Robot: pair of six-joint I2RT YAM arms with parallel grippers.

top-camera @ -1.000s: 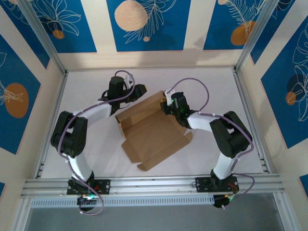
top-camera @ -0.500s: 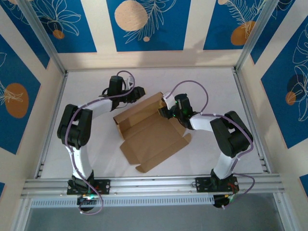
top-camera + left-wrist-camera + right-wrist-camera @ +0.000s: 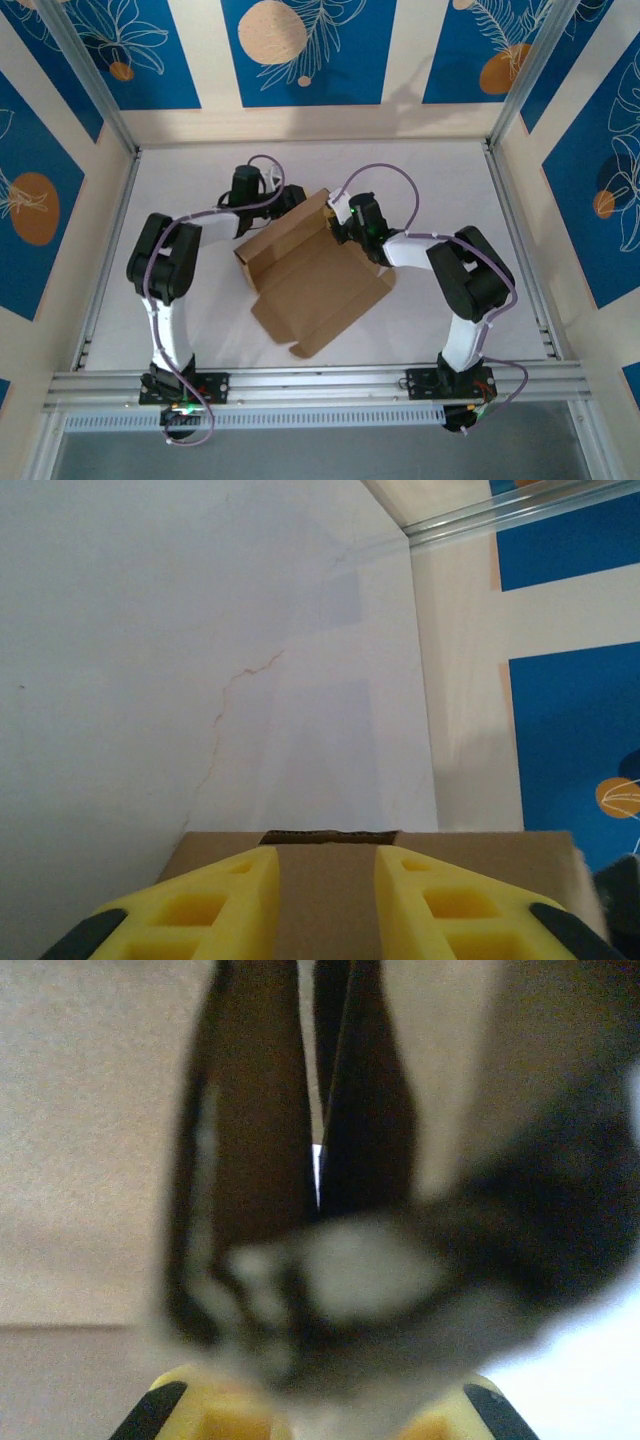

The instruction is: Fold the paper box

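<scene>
The paper box (image 3: 318,275) is brown cardboard, lying half open in the middle of the white table, with its far panel (image 3: 290,222) tilted up. My left gripper (image 3: 287,199) is at that panel's far edge. In the left wrist view its yellow fingers (image 3: 232,885) stand apart, flat against the cardboard (image 3: 328,895), which spans the gap between them. My right gripper (image 3: 338,224) is at the panel's right end. Its view is blurred, with yellow fingers (image 3: 170,1408) close together at the bottom, tan cardboard (image 3: 90,1160) to the left and dark shapes close ahead.
Aluminium rails (image 3: 310,382) run along the near edge and up both sides of the table. Blue-patterned walls (image 3: 300,50) close in the back and sides. A thin crack (image 3: 238,676) marks the white tabletop beyond the box.
My left gripper has come down onto the box's far panel, and the right gripper has moved left and up to that panel's end. The panel stands steeper and the box has shifted slightly.
</scene>
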